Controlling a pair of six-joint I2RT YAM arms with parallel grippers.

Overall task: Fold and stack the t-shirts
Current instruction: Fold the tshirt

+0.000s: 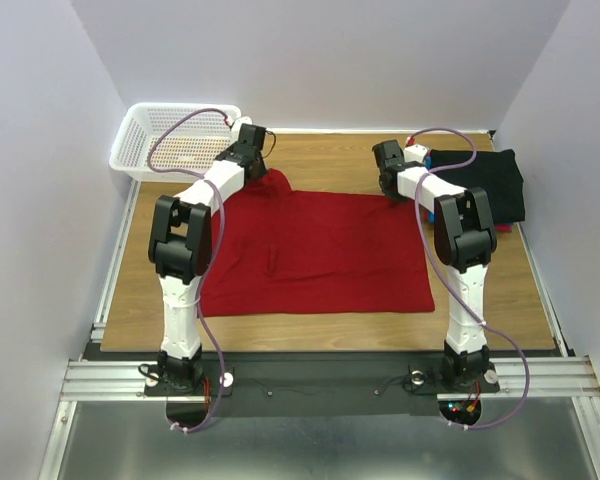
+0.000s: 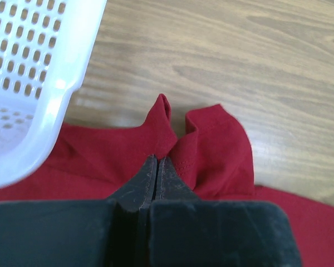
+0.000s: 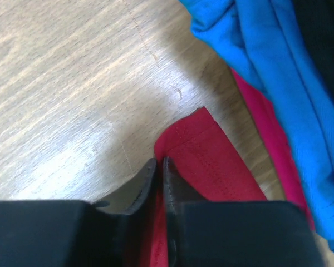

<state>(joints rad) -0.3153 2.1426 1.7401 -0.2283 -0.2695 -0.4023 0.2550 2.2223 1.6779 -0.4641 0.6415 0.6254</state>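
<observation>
Pale lilac walls (image 1: pixel 320 60) box in a light wooden tabletop (image 1: pixel 330 165), where the plain bright red t-shirt (image 1: pixel 320 250) lies spread flat between both arms. The left gripper (image 2: pixel 157 162) pinches one far corner tight, just beside the white plastic lattice basket (image 2: pixel 55 105). The right gripper (image 3: pixel 157 165) has its jaws closed on the opposite far hem, near a folded black shirt (image 1: pixel 485 180), folded blue shirt (image 3: pixel 267 55) and folded pink-red shirt (image 3: pixel 270 133). Matching holds, I'd guess, so that edge lifts evenly for a fold.
</observation>
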